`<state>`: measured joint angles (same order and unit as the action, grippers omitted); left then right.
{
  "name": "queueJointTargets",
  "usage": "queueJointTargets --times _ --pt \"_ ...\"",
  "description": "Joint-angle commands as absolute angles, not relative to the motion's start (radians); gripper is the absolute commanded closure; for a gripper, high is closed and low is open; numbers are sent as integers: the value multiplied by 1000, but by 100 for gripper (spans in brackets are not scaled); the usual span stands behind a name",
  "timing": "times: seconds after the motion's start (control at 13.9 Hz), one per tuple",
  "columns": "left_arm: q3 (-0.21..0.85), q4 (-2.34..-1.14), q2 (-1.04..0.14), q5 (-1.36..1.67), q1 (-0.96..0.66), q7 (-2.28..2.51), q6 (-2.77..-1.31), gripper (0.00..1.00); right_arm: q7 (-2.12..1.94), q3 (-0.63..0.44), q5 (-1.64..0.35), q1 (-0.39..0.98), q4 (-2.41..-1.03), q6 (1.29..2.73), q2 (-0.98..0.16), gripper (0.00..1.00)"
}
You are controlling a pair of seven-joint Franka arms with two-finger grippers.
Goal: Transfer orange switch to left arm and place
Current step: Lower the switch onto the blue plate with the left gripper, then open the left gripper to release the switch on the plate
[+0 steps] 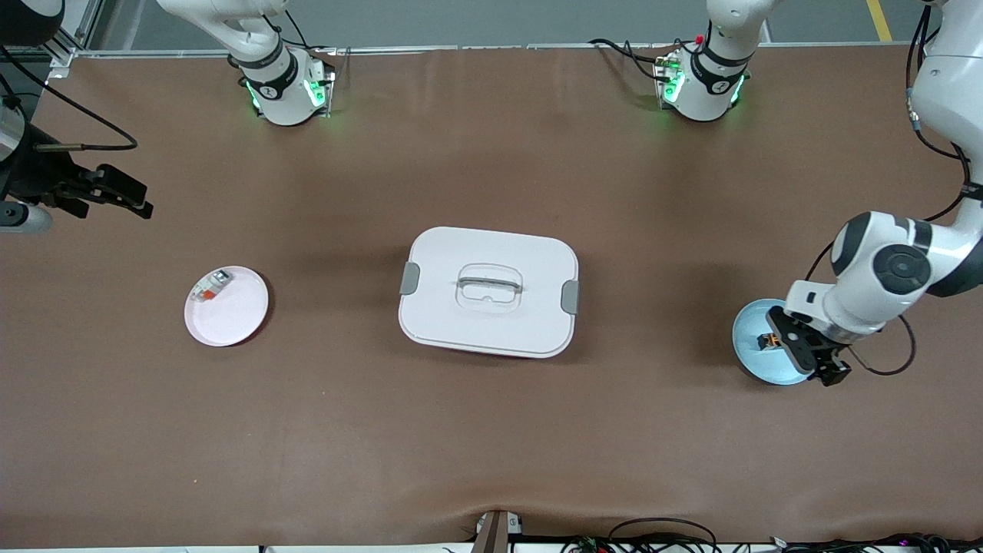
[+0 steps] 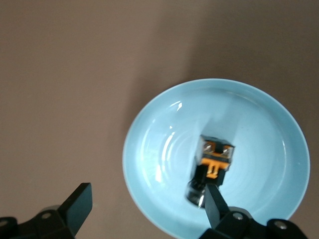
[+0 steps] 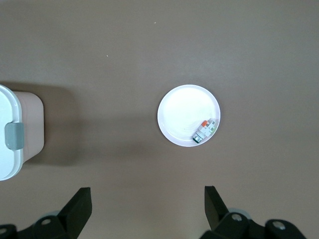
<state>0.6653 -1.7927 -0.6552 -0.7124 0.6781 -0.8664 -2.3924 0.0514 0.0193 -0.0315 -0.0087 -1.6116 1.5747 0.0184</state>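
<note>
Brown table [image 1: 491,430]; left hand [image 1: 799,343] spread over orange switch [image 2: 213,169], right hand [image 1: 115,192] spread, waiting.

Robot lab: 2 bench-mounted arms [image 1: 276,84].

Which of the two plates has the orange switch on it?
The light blue plate at the left arm's end, under the open left claw, holds the orange switch. The white plate holds a white piece.
</note>
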Motion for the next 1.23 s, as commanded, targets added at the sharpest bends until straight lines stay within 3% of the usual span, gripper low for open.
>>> queueJointTargets --times 0.0,0.79,1.15 --pt "689 -1691 -638 -593 672 -835 -2266 0 64 28 -9 -14 -1597 1557 23 0" --pt "709 -1378 -644 -499 525 -385 -1967 0 61 25 -8 -17 -1585 1523 21 0" --pt "709 -1335 -634 -500 434 -111 -1905 0 64 25 -8 -32 -1586 1520 20 0"
